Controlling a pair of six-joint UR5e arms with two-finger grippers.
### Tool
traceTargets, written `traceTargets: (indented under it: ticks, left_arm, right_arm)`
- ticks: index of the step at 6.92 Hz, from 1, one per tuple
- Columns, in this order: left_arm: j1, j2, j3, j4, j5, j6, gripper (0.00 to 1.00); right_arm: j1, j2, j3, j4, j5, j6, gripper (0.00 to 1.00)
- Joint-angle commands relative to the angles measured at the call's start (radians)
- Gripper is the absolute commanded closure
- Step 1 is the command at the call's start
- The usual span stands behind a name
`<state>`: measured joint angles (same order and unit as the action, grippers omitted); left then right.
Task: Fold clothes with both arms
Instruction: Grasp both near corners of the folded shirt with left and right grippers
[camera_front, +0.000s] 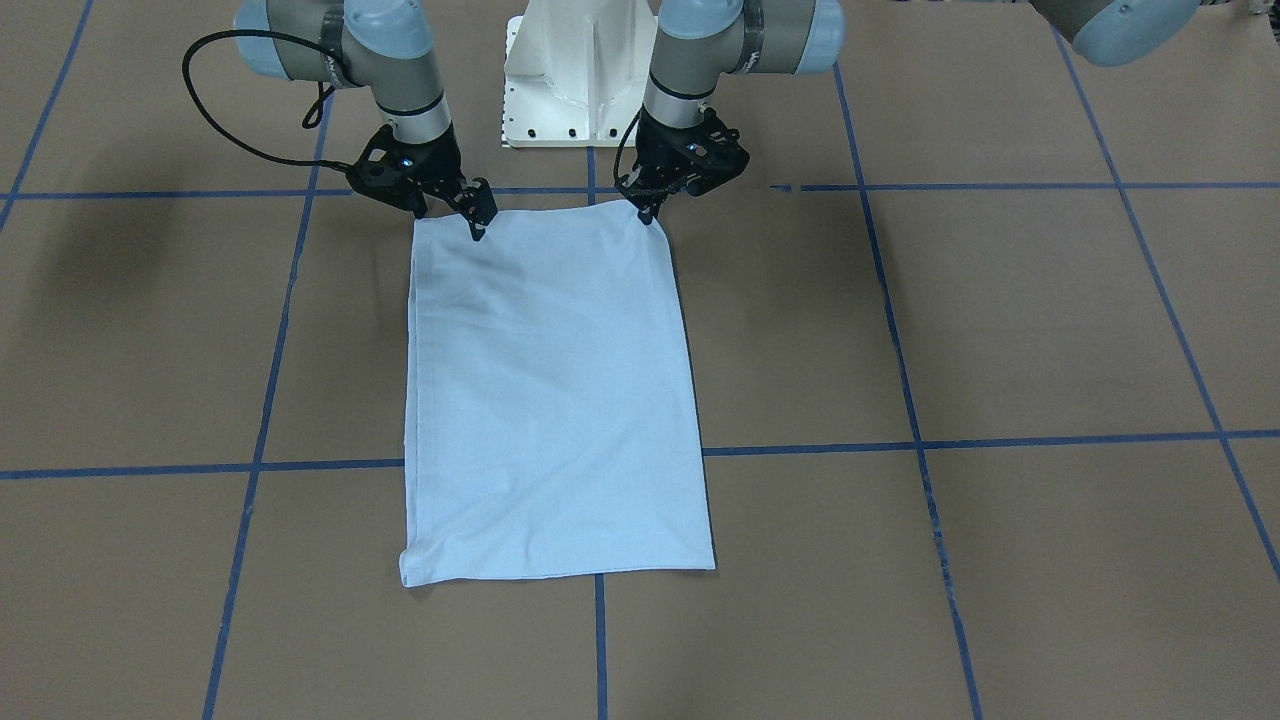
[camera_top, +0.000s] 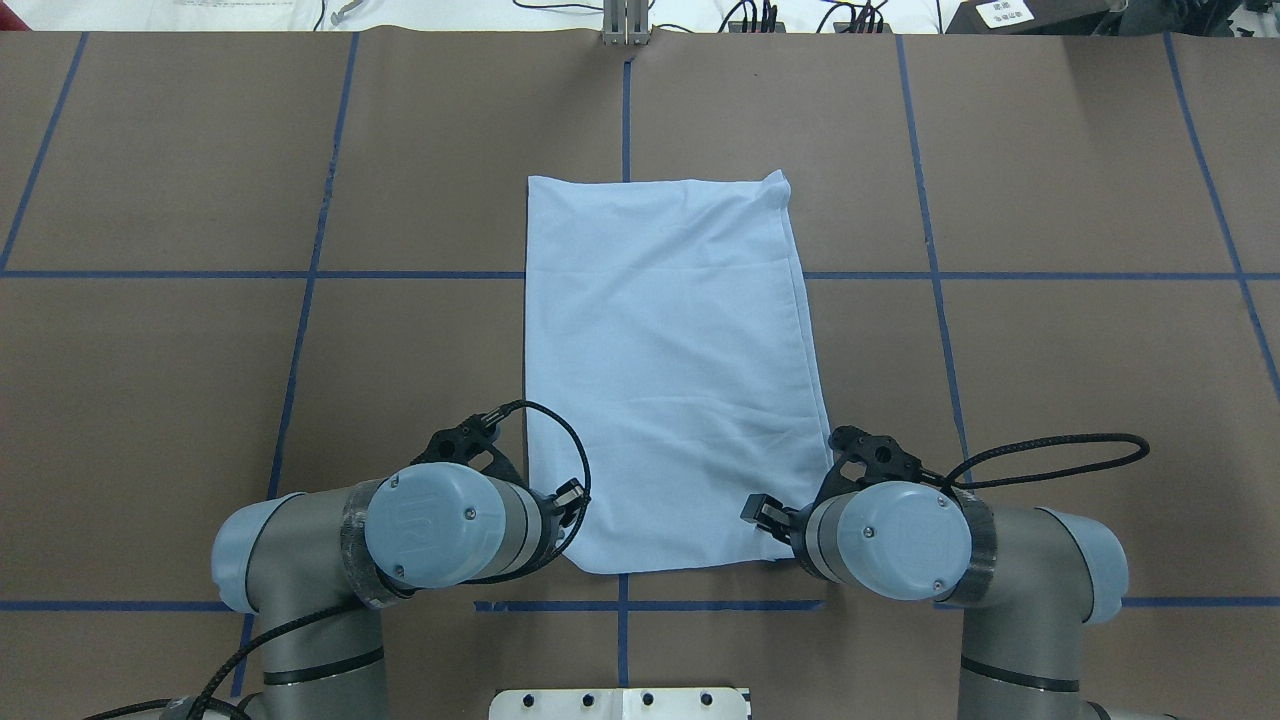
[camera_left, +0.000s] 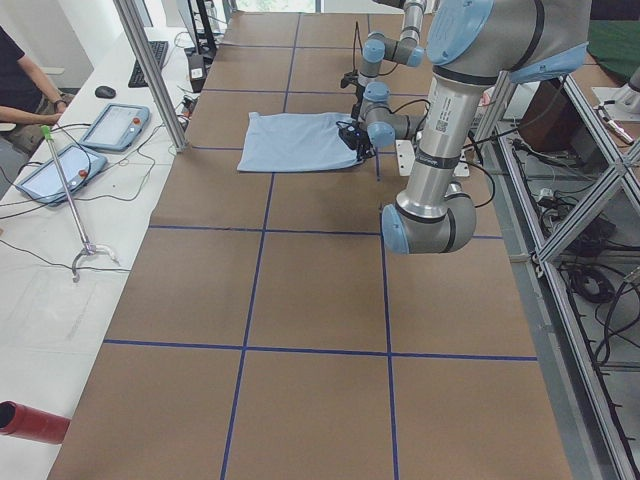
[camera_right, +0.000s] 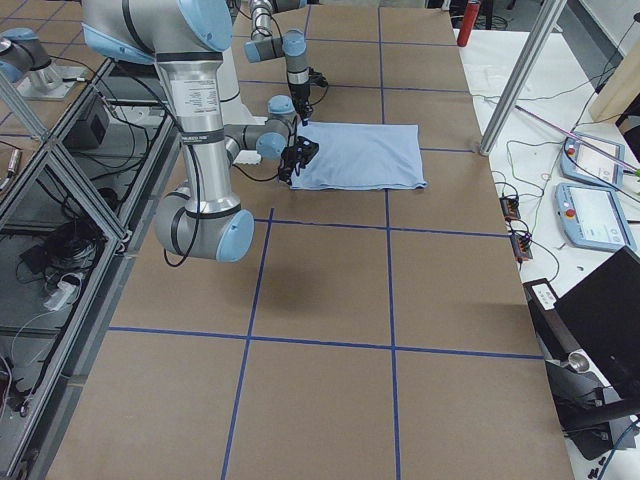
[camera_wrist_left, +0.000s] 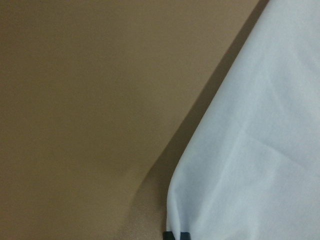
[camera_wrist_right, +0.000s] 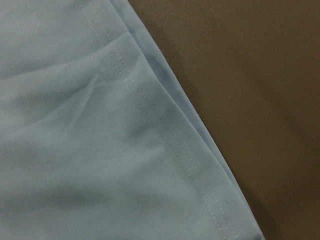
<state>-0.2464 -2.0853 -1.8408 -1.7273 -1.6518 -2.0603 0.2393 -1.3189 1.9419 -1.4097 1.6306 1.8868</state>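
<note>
Overhead exterior: folded T-shirt (camera_top: 670, 380) flat on table (camera_top: 200, 400)

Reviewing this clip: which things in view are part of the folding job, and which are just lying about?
Job: T-shirt, folded to a rectangle; left gripper and right gripper at its robot-side corners.
Lying about: white pedestal; tablets, reacher stick and red cylinder on the side bench.

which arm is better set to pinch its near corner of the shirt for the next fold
Left, slightly. The left gripper sits right at its near corner of the T-shirt; the right gripper meets the same edge inward of its corner. The fold probably needs both.
</note>
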Motion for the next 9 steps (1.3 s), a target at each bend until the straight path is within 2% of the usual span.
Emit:
traceTargets:
  ticks: [1, 3, 4, 5, 6, 8, 9]
  left_arm:
    - [-0.001, -0.001, 0.000, 0.000, 0.001, 0.000, 1.00]
    - [-0.001, -0.001, 0.000, 0.000, 0.003, 0.000, 1.00]
    - [-0.001, -0.001, 0.000, 0.000, 0.003, 0.000, 1.00]
    - [-0.001, -0.002, -0.002, 0.002, 0.003, 0.000, 1.00]
    - [-0.001, -0.002, -0.002, 0.002, 0.001, -0.001, 1.00]
    - [-0.001, -0.002, -0.002, 0.002, 0.001, -0.001, 1.00]
    - [-0.001, -0.001, -0.002, 0.002, 0.001, -0.001, 1.00]
  right_arm:
    - [-0.011, 0.009, -0.003, 0.000, 0.002, 0.000, 0.00]
    - [-0.012, 0.010, -0.007, 0.000, 0.000, 0.000, 0.00]
    - [-0.012, 0.010, -0.008, 0.000, 0.000, 0.000, 0.05]
    - [-0.012, 0.010, -0.008, 0.000, 0.000, 0.000, 0.26]
    - [-0.012, 0.010, -0.008, 0.000, 0.002, -0.002, 0.41]
    - [-0.012, 0.013, -0.006, 0.002, 0.006, -0.006, 0.78]
    - [-0.014, 0.015, -0.003, 0.002, 0.008, -0.006, 0.88]
